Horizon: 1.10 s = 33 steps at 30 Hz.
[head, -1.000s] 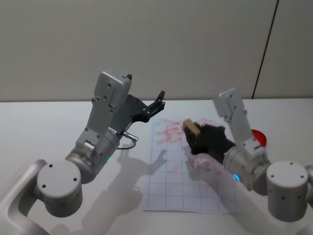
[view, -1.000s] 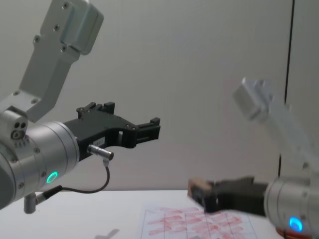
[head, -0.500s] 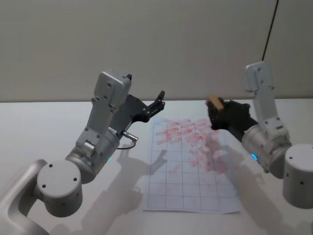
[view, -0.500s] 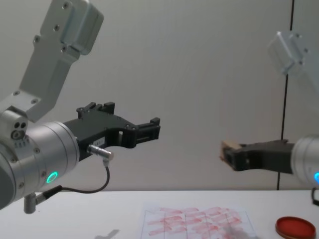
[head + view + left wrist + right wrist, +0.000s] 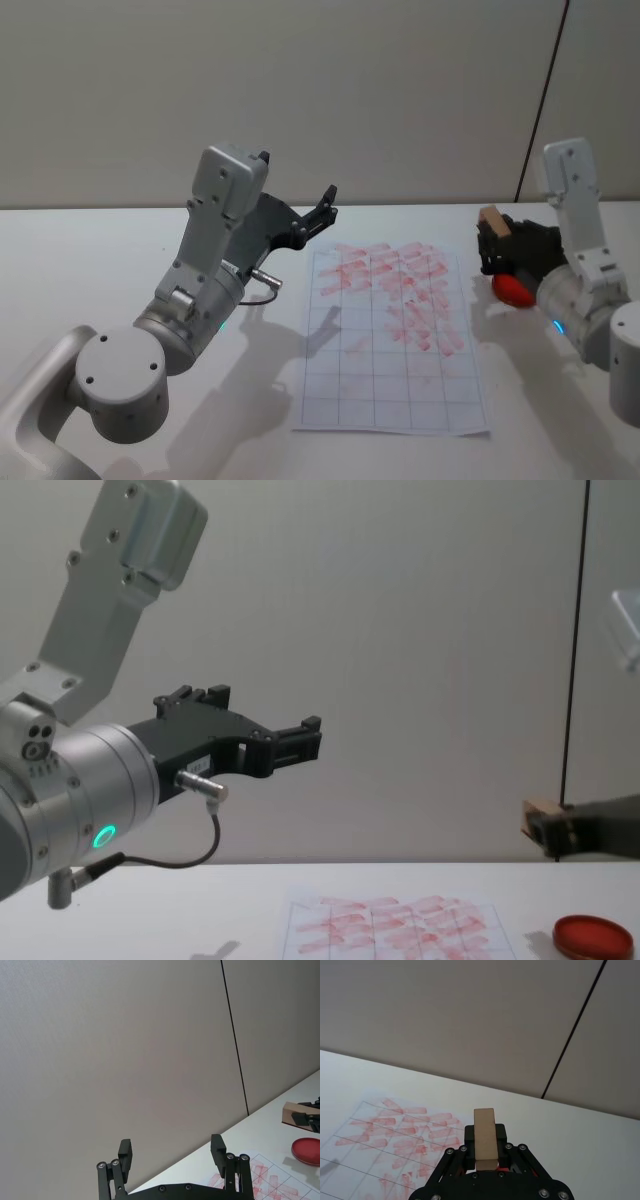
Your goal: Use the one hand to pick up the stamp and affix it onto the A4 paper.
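Observation:
My right gripper (image 5: 497, 243) is shut on the stamp (image 5: 490, 220), a small tan wooden block, and holds it in the air just right of the A4 paper (image 5: 390, 380). The white gridded sheet lies flat on the table, its far cells smeared red. In the right wrist view the stamp (image 5: 485, 1132) stands upright between the black fingers, with the paper (image 5: 395, 1132) beyond it. In the chest view the stamp (image 5: 540, 816) hangs above the red dish (image 5: 592, 938). My left gripper (image 5: 325, 207) is open and raised over the paper's far left corner, holding nothing.
A flat round red dish (image 5: 513, 290) sits on the white table (image 5: 80, 260) right of the paper, under my right gripper. A plain wall stands behind the table. My left arm (image 5: 215, 260) rises over the table's left half.
My right gripper has carried the stamp from above the paper's far middle off to the right, over the red dish. The left arm has stayed still.

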Each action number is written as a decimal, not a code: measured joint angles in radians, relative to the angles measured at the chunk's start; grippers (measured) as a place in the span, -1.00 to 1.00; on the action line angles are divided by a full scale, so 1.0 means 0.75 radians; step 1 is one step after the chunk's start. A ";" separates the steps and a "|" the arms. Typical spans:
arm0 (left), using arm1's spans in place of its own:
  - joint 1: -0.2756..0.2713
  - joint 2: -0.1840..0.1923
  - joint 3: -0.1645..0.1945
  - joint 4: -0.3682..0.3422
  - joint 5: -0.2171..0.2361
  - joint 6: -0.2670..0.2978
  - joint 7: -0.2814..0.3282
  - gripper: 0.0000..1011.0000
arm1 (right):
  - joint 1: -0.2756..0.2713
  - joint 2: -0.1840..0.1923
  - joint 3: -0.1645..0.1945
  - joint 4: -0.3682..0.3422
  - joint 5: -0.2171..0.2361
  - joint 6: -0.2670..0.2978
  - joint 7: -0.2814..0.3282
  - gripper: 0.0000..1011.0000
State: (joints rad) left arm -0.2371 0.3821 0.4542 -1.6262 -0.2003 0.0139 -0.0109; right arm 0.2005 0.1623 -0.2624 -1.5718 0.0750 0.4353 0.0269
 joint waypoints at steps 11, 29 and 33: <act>0.000 0.000 0.000 0.000 0.000 0.000 0.000 0.98 | 0.007 0.015 0.028 0.104 -0.013 0.002 -0.023 -0.56; 0.000 0.000 0.000 0.000 0.000 0.000 0.000 0.98 | 0.050 0.009 0.046 0.277 -0.030 -0.054 -0.012 -0.52; 0.000 0.000 0.000 0.000 0.000 0.000 0.000 0.98 | 0.057 0.007 0.049 0.302 -0.030 -0.072 -0.007 -0.34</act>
State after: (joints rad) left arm -0.2372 0.3821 0.4542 -1.6262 -0.2004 0.0138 -0.0109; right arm 0.2428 0.1673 -0.2260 -1.3455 0.0529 0.3815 0.0217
